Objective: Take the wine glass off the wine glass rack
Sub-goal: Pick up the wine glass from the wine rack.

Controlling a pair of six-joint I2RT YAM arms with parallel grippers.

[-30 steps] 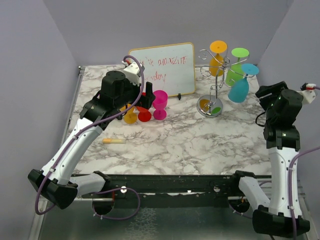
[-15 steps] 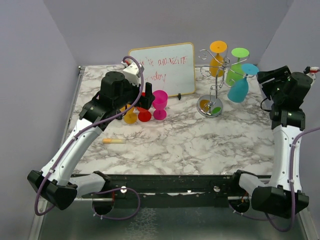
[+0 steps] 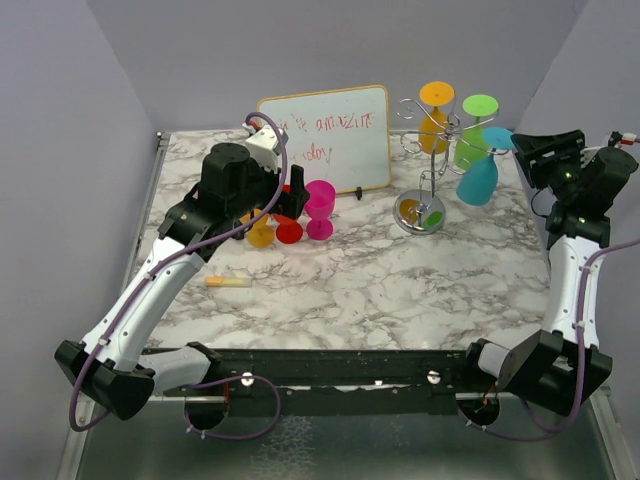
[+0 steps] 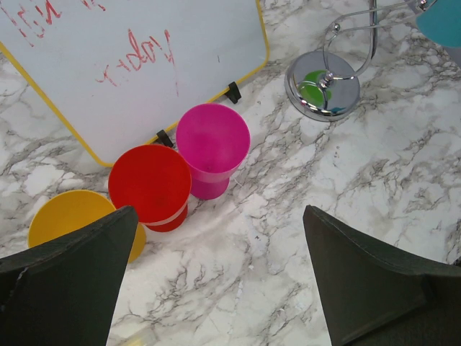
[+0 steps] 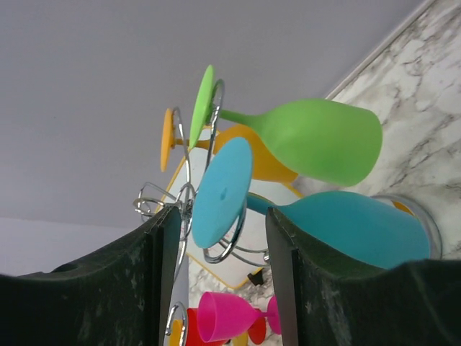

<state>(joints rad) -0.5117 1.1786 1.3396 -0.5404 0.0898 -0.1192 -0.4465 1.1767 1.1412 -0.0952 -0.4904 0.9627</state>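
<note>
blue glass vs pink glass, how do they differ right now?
Colour: the blue glass is teal, the pink glass magenta.
Pose: the blue glass hangs foot up, bowl down; the pink glass stands upright, mouth up.
Place: the blue glass is on the rack; the pink glass is on the table by the whiteboard.
Both are stemmed glasses.

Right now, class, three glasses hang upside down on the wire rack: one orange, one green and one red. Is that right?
Not quite. The third glass hanging on the wine glass rack is the blue glass, not a red one. The red glass stands on the table by the whiteboard. The orange glass and green glass do hang there. The top external view shows this.
</note>
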